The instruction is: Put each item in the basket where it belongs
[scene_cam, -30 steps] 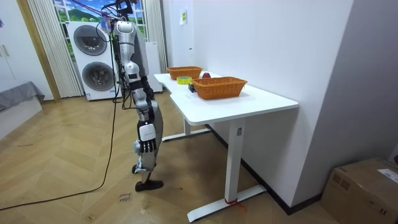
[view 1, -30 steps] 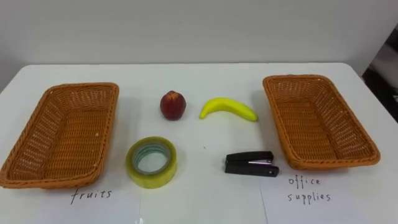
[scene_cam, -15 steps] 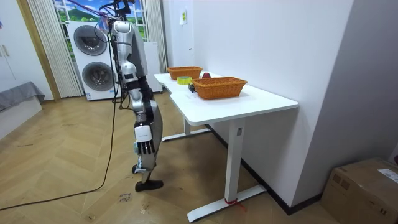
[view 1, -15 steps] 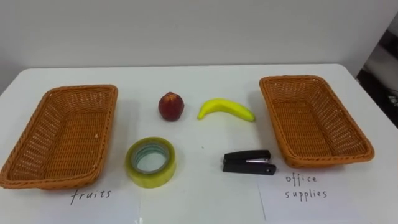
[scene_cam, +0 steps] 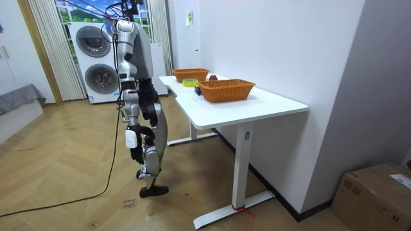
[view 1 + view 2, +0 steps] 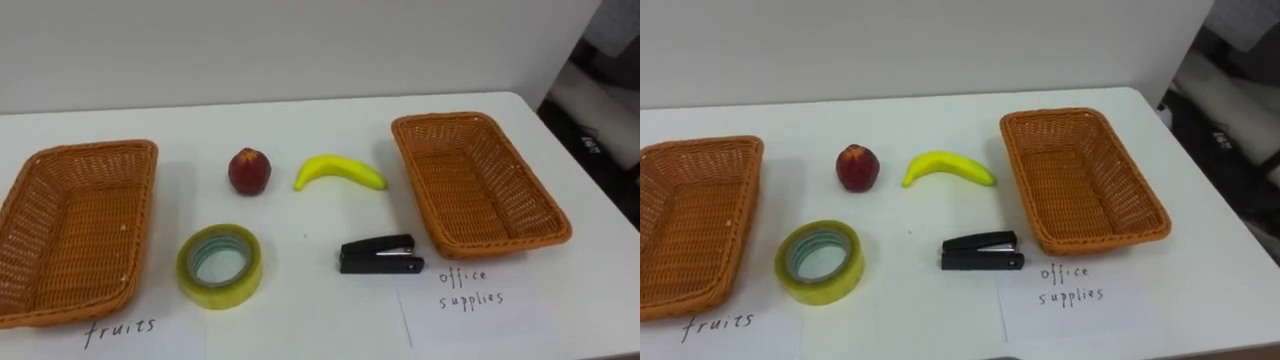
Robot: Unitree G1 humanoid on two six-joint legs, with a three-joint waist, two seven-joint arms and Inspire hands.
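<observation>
Table edges: The white table (image 6: 300,120) is showing you its far edge along the wall. Its right edge is running just past the right basket (image 6: 476,186), and the left basket (image 6: 70,235) is running off the view's left side.
Open room: You are getting bare tabletop behind the fruit, and more between the tape roll (image 6: 221,266) and the stapler (image 6: 380,255).
Fruit: The peach (image 6: 249,171) and banana (image 6: 340,172) are sitting mid-table, near each other but apart.
Office supplies: The tape roll is lying flat near the left basket; the stapler is lying just beside the right basket's near corner.
Right hand: The right hand (image 5: 131,138) is hanging by the robot's thigh, off the table; it is fully open.
Change: The eye views are swinging right, which is the camera's own move. The things are lying as before. The right hand is riding about as high as before but farther from the table.
</observation>
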